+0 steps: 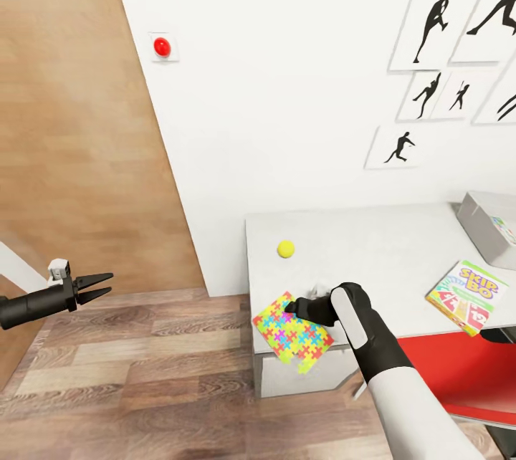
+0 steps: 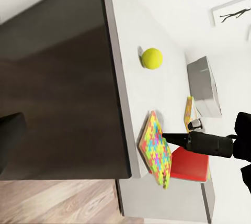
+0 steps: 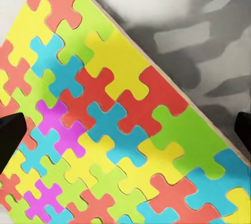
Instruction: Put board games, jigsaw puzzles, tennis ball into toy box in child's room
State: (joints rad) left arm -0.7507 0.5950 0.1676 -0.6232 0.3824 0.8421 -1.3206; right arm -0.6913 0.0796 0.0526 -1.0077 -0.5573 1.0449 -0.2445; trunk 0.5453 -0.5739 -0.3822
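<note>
Jigsaw puzzle [image 1: 292, 336] skewed diagonally — corner overhanging table [image 1: 373, 245] edge; right gripper [image 1: 295, 307] spread above.

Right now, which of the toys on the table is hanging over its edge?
The colourful jigsaw puzzle at the table's front corner, under the right gripper. The tennis ball and Skip-Bo game don't overhang that edge.

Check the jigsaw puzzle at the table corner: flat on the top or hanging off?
Hanging off. The jigsaw puzzle overhangs the table's front corner, right gripper at its upper edge; contact unclear.
</note>
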